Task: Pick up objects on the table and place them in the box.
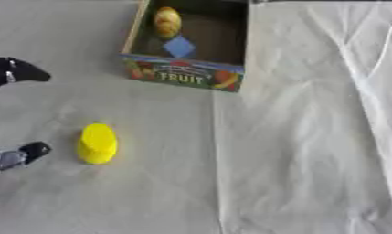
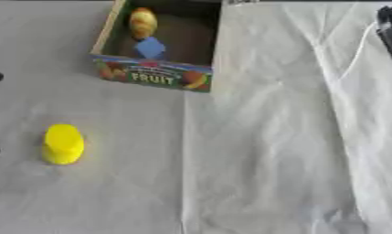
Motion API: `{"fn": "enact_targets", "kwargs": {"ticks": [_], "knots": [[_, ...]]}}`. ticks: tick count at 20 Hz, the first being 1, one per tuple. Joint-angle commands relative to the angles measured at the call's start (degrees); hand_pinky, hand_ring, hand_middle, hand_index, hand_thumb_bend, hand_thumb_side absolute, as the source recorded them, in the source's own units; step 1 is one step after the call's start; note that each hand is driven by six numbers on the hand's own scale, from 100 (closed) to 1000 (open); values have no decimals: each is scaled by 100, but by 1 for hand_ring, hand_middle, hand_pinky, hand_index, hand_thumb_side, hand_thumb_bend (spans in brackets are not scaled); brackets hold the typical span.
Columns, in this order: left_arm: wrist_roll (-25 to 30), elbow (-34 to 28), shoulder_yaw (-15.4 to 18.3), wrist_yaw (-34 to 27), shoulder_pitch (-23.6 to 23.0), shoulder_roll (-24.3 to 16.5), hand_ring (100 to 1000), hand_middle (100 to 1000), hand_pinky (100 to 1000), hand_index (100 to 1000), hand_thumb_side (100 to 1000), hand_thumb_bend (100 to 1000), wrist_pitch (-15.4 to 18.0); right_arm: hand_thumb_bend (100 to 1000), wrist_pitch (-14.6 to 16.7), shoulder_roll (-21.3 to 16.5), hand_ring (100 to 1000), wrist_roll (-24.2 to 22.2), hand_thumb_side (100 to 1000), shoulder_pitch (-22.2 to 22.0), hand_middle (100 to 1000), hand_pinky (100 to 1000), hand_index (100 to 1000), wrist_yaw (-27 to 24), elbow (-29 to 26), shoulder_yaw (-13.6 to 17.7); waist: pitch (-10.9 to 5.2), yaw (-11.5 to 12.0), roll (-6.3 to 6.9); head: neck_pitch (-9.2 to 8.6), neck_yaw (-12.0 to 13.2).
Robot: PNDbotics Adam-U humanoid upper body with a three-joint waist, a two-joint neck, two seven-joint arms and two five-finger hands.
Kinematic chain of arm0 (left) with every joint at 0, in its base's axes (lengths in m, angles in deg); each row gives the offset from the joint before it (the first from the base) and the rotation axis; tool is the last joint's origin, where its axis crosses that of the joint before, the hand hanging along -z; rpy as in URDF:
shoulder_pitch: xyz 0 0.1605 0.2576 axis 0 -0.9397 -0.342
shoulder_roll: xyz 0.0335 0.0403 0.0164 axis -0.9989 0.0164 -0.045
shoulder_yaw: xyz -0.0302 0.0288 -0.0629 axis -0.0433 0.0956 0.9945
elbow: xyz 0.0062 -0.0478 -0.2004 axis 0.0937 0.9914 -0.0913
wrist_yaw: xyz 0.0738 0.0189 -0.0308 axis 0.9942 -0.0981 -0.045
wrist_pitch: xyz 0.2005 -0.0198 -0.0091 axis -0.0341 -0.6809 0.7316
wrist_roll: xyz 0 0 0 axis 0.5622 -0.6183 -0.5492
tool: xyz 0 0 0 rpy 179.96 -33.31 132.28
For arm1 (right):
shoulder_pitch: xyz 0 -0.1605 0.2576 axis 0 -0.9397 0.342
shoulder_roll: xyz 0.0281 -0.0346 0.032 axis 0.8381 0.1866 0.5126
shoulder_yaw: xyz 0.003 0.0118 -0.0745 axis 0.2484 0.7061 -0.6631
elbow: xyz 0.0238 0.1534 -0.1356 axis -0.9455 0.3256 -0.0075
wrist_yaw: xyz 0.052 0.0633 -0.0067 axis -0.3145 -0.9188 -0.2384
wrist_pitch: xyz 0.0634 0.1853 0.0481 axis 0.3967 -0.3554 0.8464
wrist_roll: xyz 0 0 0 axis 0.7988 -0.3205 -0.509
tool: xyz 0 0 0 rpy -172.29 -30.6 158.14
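Yellow object [image 1: 97, 143] lies on the cloth-covered counter [image 1: 294, 151] near its left edge, apart from everything else. Just left of it my left hand [image 1: 15, 155] shows, fingers [image 1: 35, 150] spread wide and released, holding nothing, another fingertip higher up. Farther back sits the fruit box [image 1: 185, 75], holding a blue piece [image 1: 179, 47] and what looks like a yellowish fruit [image 1: 167, 22]. A dark shape at the far right edge may be my right hand [image 2: 390, 25]; I cannot tell its state.

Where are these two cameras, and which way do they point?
Left eye view: in the robot's head, looking down at the table; left hand at the left edge, fingers spread.
Right eye view: beside it, same downward look; only black bits of that hand at the left edge.
Both show the yellow object and the fruit box holding two items.
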Motion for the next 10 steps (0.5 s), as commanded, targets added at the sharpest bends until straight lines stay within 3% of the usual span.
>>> {"fn": "enact_targets", "kwargs": {"ticks": [1,10], "knots": [[108,-81,-86,-169,186,-50,858,822,863,917,500,432,-136,100,13,-170,807,5,184,19,739,858,850,-31,-111,76,-119,-3,18,-21,31],[505,-81,-445,-384,430,319,854,826,858,924,519,393,-635,100,8,-115,804,-1,203,-43,737,857,847,-66,-111,72,-113,-22,48,-29,43]]}}
